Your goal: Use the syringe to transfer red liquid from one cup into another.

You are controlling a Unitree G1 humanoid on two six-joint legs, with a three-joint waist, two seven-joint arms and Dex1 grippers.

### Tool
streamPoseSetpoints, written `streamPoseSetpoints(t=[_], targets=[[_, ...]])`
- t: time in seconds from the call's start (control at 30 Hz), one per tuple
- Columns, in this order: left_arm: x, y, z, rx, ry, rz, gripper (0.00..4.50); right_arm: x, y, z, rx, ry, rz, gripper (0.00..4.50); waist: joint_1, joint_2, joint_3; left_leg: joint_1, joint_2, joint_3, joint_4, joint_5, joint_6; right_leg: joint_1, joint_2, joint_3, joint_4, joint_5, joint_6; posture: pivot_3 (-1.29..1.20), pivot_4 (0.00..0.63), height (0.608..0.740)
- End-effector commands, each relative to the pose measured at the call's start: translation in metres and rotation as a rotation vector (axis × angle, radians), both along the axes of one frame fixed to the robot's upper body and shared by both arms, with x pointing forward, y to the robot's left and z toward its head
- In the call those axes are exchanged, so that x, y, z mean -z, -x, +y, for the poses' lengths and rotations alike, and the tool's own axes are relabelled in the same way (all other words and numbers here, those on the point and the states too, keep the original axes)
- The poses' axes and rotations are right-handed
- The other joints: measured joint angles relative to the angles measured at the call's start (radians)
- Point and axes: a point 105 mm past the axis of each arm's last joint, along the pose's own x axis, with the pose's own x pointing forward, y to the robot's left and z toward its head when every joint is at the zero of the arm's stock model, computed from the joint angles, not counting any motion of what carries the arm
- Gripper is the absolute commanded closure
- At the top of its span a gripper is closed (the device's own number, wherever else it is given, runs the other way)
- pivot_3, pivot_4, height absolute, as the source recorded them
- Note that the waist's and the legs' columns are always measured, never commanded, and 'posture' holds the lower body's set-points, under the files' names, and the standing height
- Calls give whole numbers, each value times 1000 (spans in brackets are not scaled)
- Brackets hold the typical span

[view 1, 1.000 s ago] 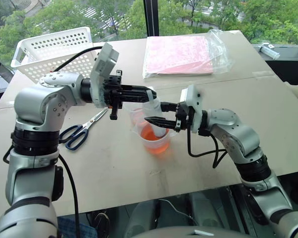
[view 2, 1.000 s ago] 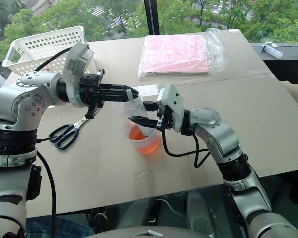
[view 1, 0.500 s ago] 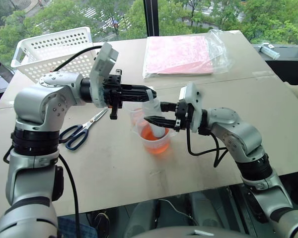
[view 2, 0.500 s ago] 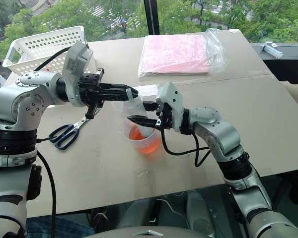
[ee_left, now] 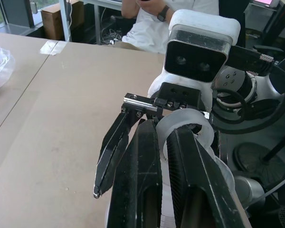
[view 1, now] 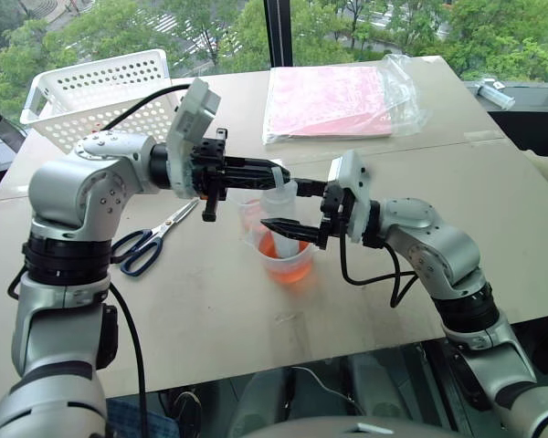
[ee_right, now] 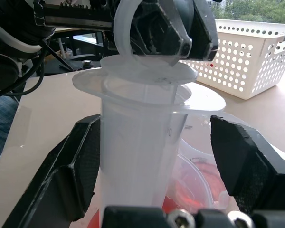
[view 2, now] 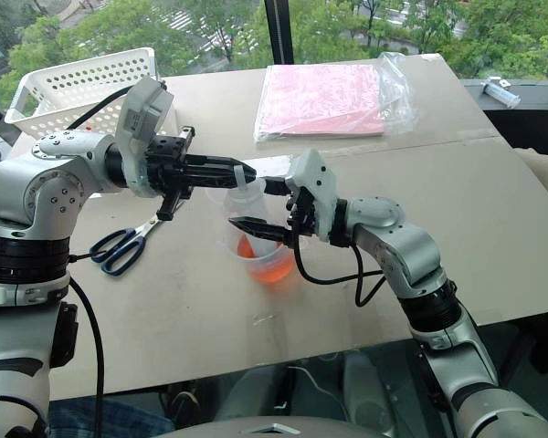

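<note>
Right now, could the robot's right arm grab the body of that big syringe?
Probably yes. The right gripper is open with a finger on each side of the syringe barrel and nothing between. The left gripper holds only the plunger ring at the top, above the spouted cup.

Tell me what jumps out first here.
Mid-table, the two arms meet over the spouted cup of red liquid: the left end effector is clamped on the ring atop the upright syringe, while the right end effector stands open around its barrel. Behind lies a pink packet.
</note>
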Motion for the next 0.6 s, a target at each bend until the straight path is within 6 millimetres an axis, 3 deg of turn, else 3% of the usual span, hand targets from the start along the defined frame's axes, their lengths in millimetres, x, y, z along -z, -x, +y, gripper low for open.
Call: streamPoseSetpoints(t=[0.03,0.17,0.27,0.4,0.6], targets=[[-13,5,1,20,12,-62,4500,-15,7,-3,-31,-29,-30,708,0,0,0,0,0,0,0,0,0,0,0,0,0,0,0,0,150,740],[-15,3,3,13,12,-74,4500,-15,12,-4,-59,-19,1,708,0,0,0,0,0,0,0,0,0,0,0,0,0,0,0,0,150,740],[-15,4,3,15,13,-75,4500,-16,14,-4,-70,-20,11,1454,0,0,0,0,0,0,0,0,0,0,0,0,0,0,0,0,150,740],[-14,4,3,22,13,-74,4500,-19,14,-4,-63,-31,12,2983,0,0,0,0,0,0,0,0,0,0,0,0,0,0,0,0,150,740],[-14,5,2,28,12,-71,4500,-19,15,-4,-66,-29,19,3006,0,0,0,0,0,0,0,0,0,0,0,0,0,0,0,0,150,740]])
